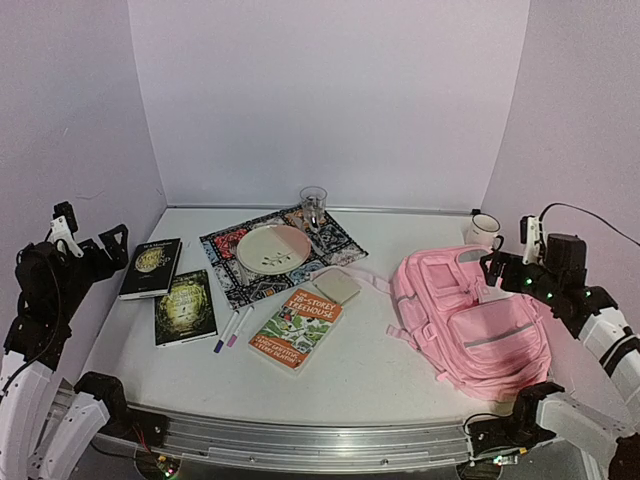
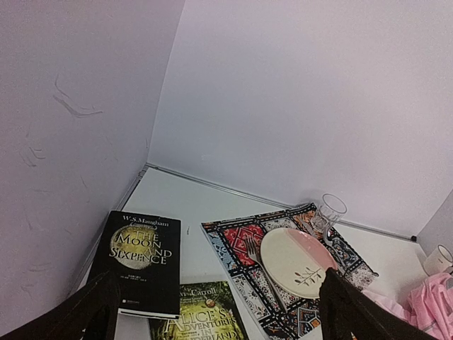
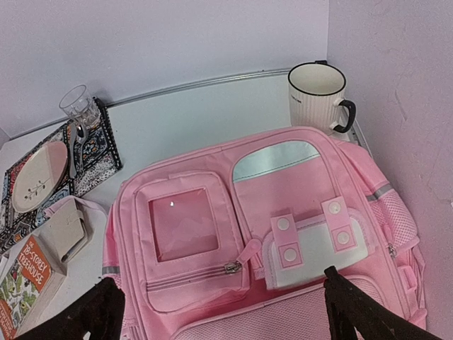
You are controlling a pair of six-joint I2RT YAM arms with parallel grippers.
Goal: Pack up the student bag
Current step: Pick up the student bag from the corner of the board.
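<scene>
The pink student bag (image 1: 470, 320) lies flat on the right side of the table, front pockets up, zips shut. It fills the right wrist view (image 3: 248, 234), with a white patch and a clear window pocket. My right gripper (image 1: 497, 267) hovers above the bag's far end, open and empty; in the right wrist view (image 3: 223, 312) its fingers stand wide apart. My left gripper (image 1: 108, 248) is raised at the far left, open and empty, above the dark books (image 2: 219, 312).
Left of the bag lie an orange book (image 1: 297, 328), a beige pad (image 1: 337, 287), two pens (image 1: 232, 328), an Alice book (image 1: 185, 306) and a black book (image 1: 150, 268). A placemat (image 1: 225, 250) holds a plate (image 1: 272, 249), glass (image 1: 313, 203) and fork (image 2: 258, 258). A mug (image 1: 484, 230) stands behind the bag.
</scene>
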